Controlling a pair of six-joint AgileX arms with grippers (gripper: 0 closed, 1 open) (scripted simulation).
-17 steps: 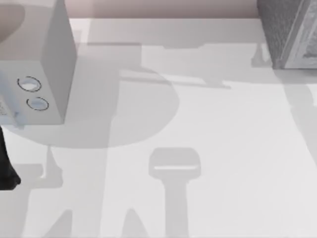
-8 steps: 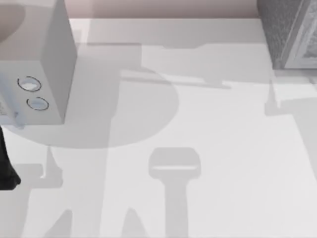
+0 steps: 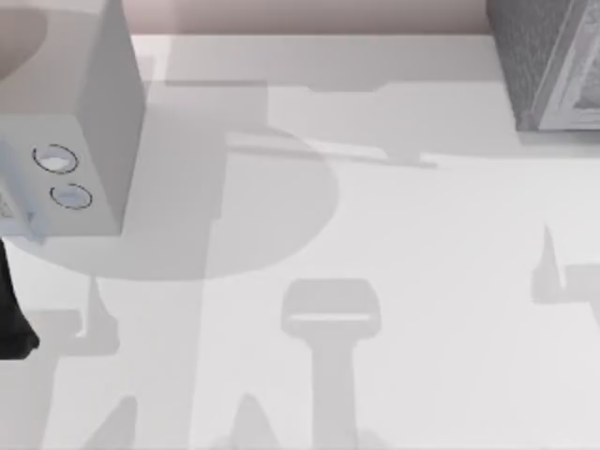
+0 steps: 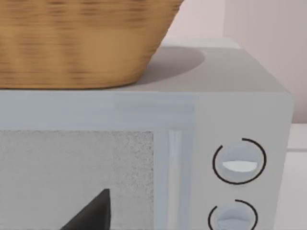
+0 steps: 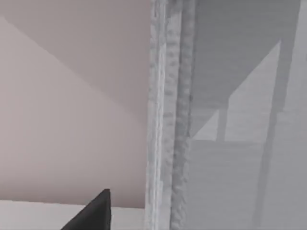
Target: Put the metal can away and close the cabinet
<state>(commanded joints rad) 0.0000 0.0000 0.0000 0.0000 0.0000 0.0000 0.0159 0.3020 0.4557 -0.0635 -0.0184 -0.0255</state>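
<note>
A microwave (image 3: 89,141) is set at the far left of the surface (image 3: 394,281), and a basket (image 4: 81,43) is carried on its top. The cabinet (image 3: 548,61) is placed at the far right corner, well apart from the microwave, with open surface between them.

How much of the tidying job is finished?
Maybe nearly all of it. Done: the cabinet front panel looks flush, so it is probably shut, but I cannot tell if the can is inside. In hand: the right gripper is close to the cabinet's framed edge. The left arm sits parked by the pale grey box. Left: confirming the cabinet is shut.
</note>
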